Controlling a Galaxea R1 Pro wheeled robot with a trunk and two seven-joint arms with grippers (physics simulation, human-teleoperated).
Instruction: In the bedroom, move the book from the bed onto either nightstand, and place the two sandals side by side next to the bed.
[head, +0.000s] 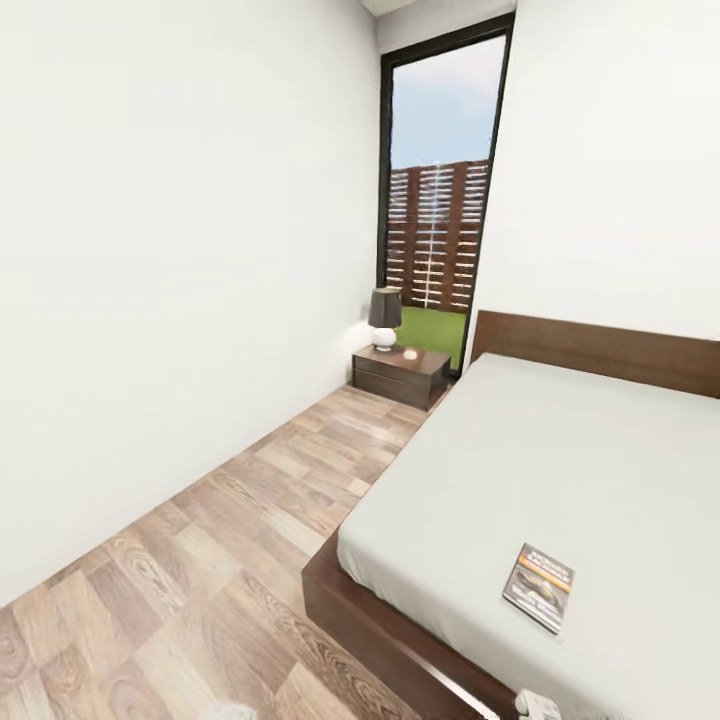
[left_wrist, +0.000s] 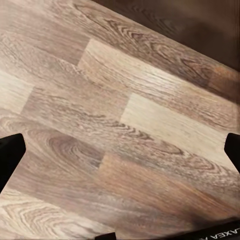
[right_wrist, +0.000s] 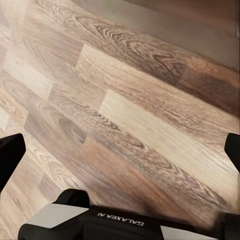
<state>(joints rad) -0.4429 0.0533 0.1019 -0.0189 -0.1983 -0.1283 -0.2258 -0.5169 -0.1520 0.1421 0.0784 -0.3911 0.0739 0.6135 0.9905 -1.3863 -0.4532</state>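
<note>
The book (head: 539, 586), a thin dark paperback with an orange strip, lies flat on the pale mattress of the bed (head: 560, 470) near its front edge. A dark-brown nightstand (head: 400, 374) stands at the far end of the room beside the headboard, under the tall window. My left gripper (left_wrist: 120, 150) hangs open over bare wood-plank floor, black fingertips (left_wrist: 10, 152) at the picture's sides. My right gripper (right_wrist: 120, 150) is also open above the floor, with nothing between its fingers. The sandals are out of view.
A lamp (head: 384, 317) with a dark shade and a small white object (head: 410, 353) sit on the nightstand. A strip of wood-plank floor (head: 230, 540) runs between the white left wall and the bed's dark frame (head: 385, 630).
</note>
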